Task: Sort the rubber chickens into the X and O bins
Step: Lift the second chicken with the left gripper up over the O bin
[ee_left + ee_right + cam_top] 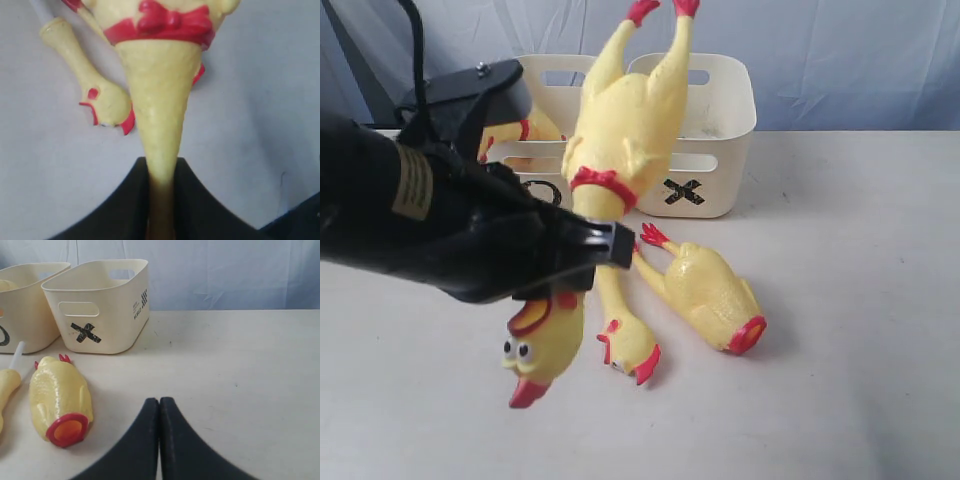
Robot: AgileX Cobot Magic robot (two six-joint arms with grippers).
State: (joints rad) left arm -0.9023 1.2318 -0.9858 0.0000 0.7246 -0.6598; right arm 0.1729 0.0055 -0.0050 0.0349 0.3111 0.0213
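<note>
Left pincer point(161, 167) pinches chicken point(620, 120) neck | head point(542, 345): exterior view only

Long chicken point(620, 120): rubber, yellow skin matt and finely grainy, red bow a bit glossier. Headless body point(60, 395): same rubber, faint sheen, smooth red rim. X bin point(115, 295): cream plastic, smooth, satin; the X looks like black tape. Table point(860, 300): off-white, matt, light scuffs. Left claw point(162, 165), right claw point(159, 405): black, matt, smooth. Backdrop point(860, 50): pale blue cloth, creased.
</note>
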